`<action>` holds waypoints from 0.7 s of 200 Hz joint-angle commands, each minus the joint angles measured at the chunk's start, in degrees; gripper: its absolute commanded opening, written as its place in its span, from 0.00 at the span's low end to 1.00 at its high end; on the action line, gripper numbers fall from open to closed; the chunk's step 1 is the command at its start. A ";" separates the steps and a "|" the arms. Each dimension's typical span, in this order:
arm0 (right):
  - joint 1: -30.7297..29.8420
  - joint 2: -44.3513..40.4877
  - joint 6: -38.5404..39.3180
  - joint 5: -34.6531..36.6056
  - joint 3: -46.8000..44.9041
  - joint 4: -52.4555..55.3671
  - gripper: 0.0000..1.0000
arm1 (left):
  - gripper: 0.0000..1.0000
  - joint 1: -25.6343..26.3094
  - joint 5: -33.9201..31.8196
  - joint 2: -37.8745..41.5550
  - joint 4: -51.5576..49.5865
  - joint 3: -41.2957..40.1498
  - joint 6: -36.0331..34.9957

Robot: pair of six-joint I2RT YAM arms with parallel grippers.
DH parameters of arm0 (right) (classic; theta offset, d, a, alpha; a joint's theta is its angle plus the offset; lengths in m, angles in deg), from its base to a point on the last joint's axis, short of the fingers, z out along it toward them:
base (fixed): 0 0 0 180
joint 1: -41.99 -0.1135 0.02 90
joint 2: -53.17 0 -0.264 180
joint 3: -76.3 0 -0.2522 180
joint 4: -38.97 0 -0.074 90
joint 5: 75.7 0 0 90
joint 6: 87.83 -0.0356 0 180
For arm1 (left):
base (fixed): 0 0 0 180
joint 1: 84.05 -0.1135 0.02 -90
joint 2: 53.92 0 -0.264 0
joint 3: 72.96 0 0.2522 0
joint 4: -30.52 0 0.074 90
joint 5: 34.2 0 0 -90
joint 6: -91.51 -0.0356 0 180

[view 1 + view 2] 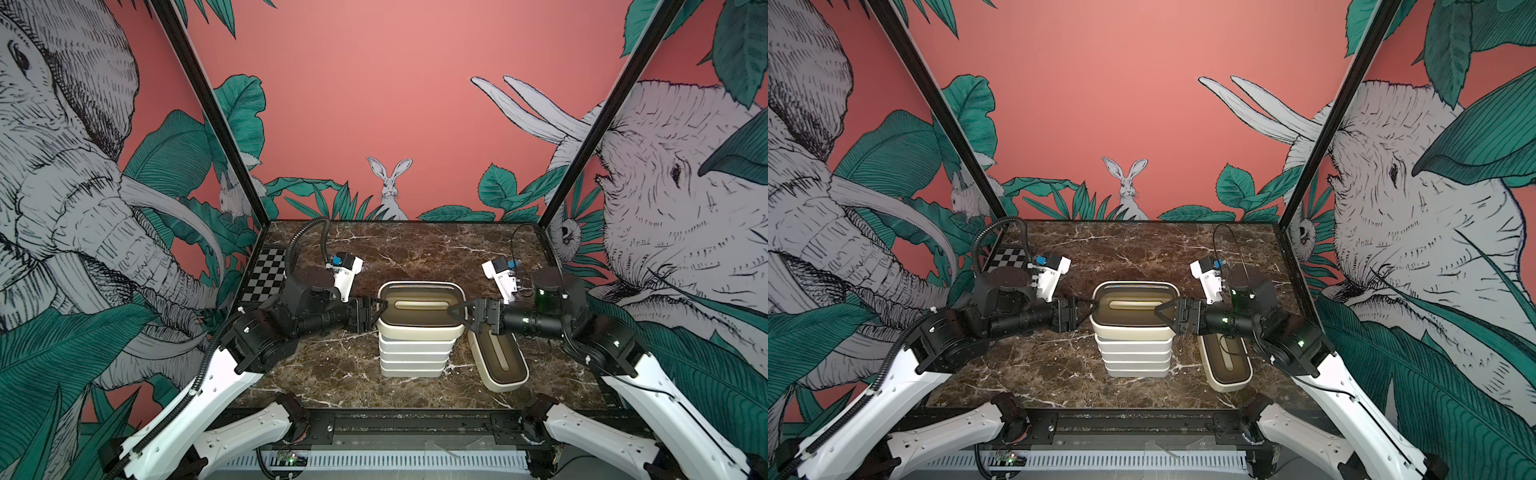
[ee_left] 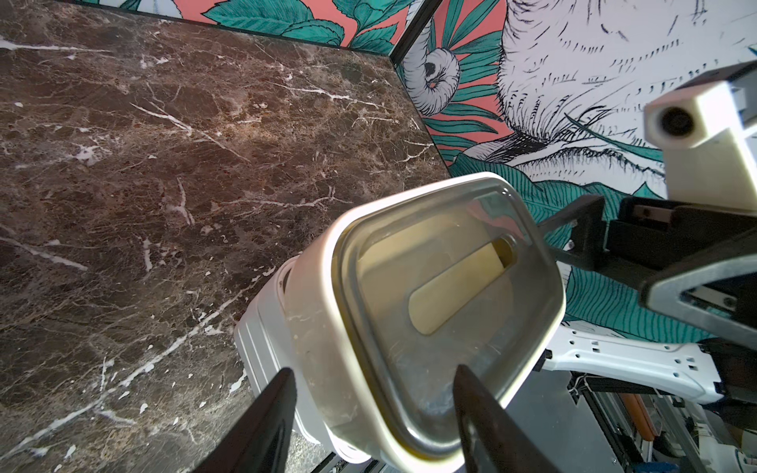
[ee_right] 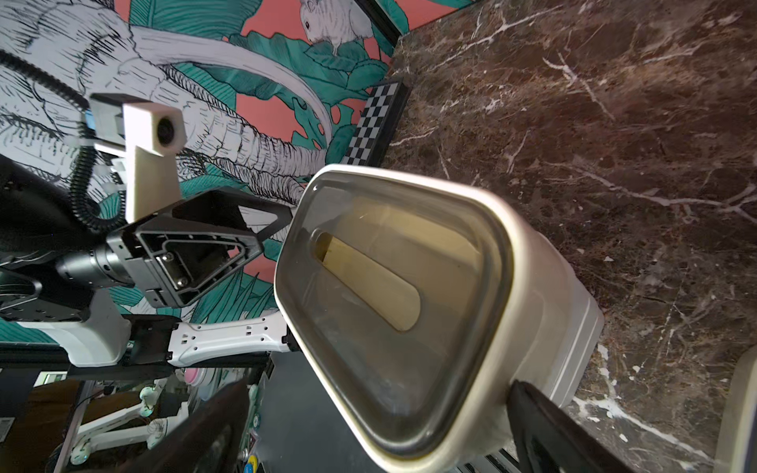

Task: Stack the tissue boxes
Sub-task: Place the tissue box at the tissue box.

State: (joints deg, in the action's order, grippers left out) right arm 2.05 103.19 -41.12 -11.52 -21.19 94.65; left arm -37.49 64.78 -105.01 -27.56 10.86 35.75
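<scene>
Five tissue boxes (image 1: 415, 353) stand stacked on the bench (image 1: 332, 374), a sixth box (image 1: 498, 361) just right. Our right gripper (image 1: 455, 311) is open at the right end of the top box (image 1: 419, 307); our left gripper (image 1: 380, 305) may hold it, we cannot tell. We should square it first.

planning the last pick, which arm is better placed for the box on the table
Probably right. The loose box lies beside the stack, just under the right gripper, whose jaws stand open. The left gripper is on the stack's far side.
</scene>
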 commanded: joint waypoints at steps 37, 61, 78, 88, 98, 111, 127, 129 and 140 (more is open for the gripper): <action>0.29 0.04 -1.38 -2.92 -0.23 -5.11 0.98 | 0.64 0.02 -1.48 1.28 -1.23 1.52 -1.10; 0.64 -1.34 0.56 1.27 2.71 -0.24 0.98 | 0.64 0.06 -2.31 1.28 -1.86 2.04 -1.57; 1.54 -2.15 3.32 6.01 5.94 5.69 0.98 | 0.64 0.02 -4.30 0.84 -3.94 2.02 -1.72; 2.45 -2.37 4.68 7.20 7.95 7.98 0.98 | 0.64 0.02 -4.50 0.60 -4.57 1.31 -2.15; 3.57 -2.38 5.23 6.97 8.25 9.52 0.98 | 0.65 0.06 -3.33 0.58 -3.11 0.14 -2.22; 4.40 -2.75 5.58 6.50 7.58 10.04 0.98 | 0.65 -0.10 1.72 0.25 2.45 -2.10 -1.69; 5.02 -3.64 4.86 6.25 5.96 8.99 0.98 | 0.65 -0.14 5.52 0.01 7.02 -3.52 0.07; 5.11 -3.69 4.87 6.06 5.23 8.81 0.98 | 0.65 -0.16 5.48 -0.04 7.04 -3.46 0.22; 5.55 -3.74 4.62 5.23 4.30 8.78 0.98 | 0.65 -0.14 4.44 0.11 5.28 -3.27 0.94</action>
State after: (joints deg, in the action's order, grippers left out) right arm 6.75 99.34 -37.47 -6.45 -14.61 102.34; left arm -37.53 66.39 -104.92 -25.29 8.59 34.94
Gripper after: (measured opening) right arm 0.981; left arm 0.649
